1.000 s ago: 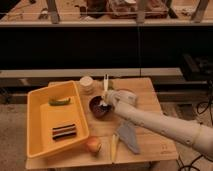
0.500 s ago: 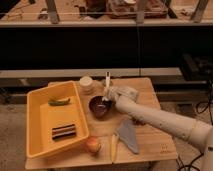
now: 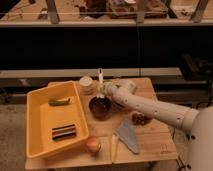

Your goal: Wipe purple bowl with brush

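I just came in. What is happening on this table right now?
One robot arm reaches in from the right. Its gripper holds the brush upright, with the lower end at the purple bowl near the middle of the wooden table. The yellow tray lies to the left of the bowl, and the cream cup stands just behind it.

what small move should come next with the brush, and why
Probably a short sweep of the brush across the inside of the purple bowl. The gripper holds it upright at the bowl's far rim, so a stroke toward the near rim would likely wipe it.
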{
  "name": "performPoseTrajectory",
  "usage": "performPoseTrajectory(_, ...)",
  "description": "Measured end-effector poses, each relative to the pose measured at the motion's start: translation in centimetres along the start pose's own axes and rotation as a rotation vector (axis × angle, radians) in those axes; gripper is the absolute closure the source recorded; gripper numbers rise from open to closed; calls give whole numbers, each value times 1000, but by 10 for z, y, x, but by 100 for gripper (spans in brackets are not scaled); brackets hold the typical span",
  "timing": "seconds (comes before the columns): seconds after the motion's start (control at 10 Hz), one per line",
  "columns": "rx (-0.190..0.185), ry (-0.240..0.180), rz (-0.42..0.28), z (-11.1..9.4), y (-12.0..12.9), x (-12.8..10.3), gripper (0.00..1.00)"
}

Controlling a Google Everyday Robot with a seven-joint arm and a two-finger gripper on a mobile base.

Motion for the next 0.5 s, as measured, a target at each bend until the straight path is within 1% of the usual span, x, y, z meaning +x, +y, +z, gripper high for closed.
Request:
performPoseTrajectory(0.1, 26, -30, -3, -4, -9, -3, 100)
performPoseTrajectory(0.3, 60, -76, 2, -11, -20, -16, 100)
performPoseTrajectory(0.5, 95, -104, 11, -13, -31, -30, 100)
